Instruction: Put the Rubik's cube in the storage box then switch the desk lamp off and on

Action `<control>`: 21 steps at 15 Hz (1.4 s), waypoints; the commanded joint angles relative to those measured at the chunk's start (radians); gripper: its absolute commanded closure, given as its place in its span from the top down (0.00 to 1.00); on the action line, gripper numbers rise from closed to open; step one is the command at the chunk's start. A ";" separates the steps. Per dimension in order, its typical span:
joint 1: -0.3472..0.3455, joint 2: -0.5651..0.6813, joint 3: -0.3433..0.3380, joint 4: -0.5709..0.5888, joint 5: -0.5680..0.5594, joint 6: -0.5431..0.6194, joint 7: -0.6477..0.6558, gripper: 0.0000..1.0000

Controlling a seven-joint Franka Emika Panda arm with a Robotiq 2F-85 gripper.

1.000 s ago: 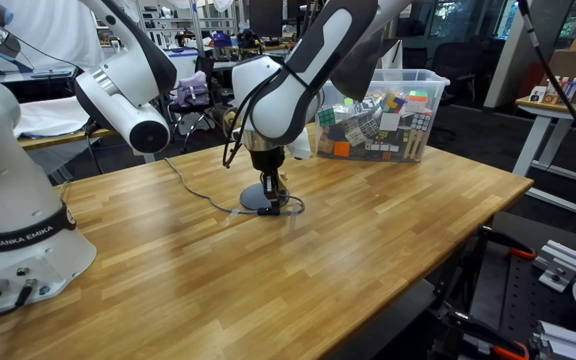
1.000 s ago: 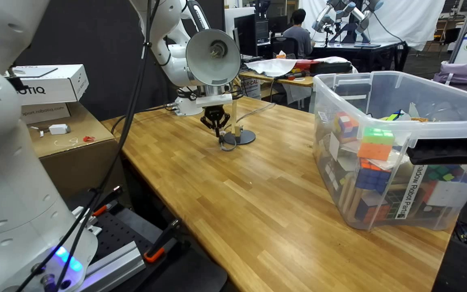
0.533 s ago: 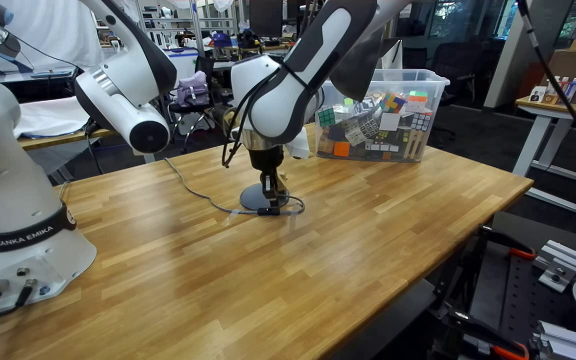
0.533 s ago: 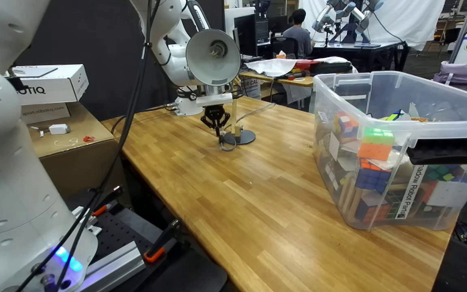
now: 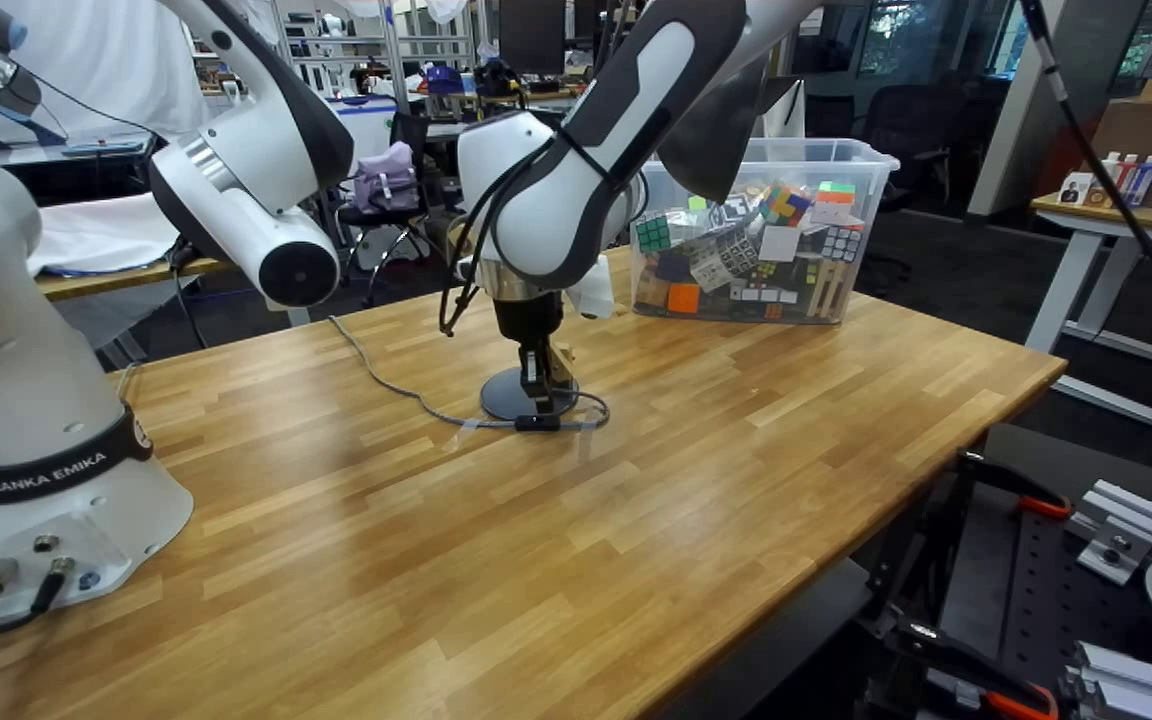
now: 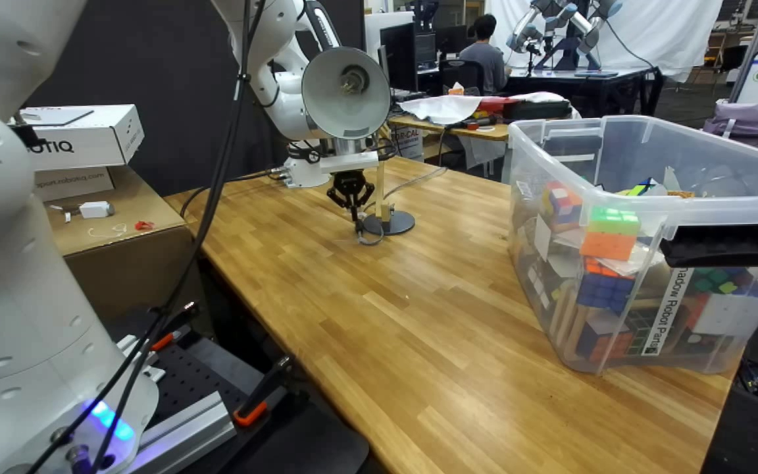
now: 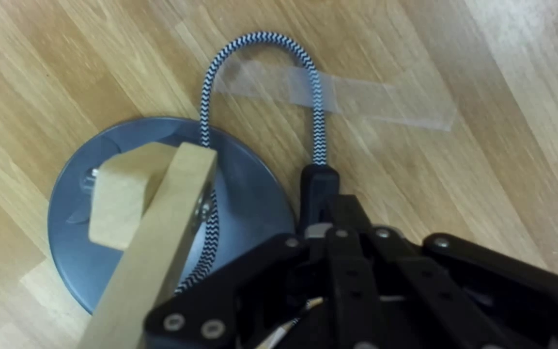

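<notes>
A desk lamp (image 7: pixel 167 228) stands on a wooden table (image 5: pixel 436 560). Just right of its round, dark grey base (image 7: pixel 255 194) in the wrist view lies a black inline cord switch (image 7: pixel 319 186). Over that switch a robot claw (image 7: pixel 348 211) points down, pressed together with nothing visible between; whether it touches the switch cannot be told. Above the base in an exterior view hangs the lampshade (image 6: pixel 324 97), its bulb (image 6: pixel 353 82) seemingly unlit. Well apart to the right of the base, in both exterior views, sits a clear storage box (image 6: pixel 721 209) of puzzle cubes (image 6: pixel 606 289); the Rubik's cube is probably among them, though which one is unclear.

The switch is likely hard, light plastic on a pliable braided cord (image 7: pixel 318 121), better pressed from above than grasped. The jointed wooden arm (image 7: pixel 146 261) looks stiff but could swing. A cube should be light and slick, best pinched across opposite faces.

Counted: one lamp, switch, bulb and storage box; two strips of clear tape (image 7: pixel 395 103) near the base; cubes overlapping too much to number.
</notes>
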 commanded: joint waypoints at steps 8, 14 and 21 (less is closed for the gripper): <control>-0.011 0.029 0.018 0.034 0.005 -0.040 -0.014 0.00; -0.012 0.055 0.018 0.067 0.003 -0.051 -0.020 0.00; -0.013 0.056 0.017 0.082 0.002 -0.069 -0.022 0.00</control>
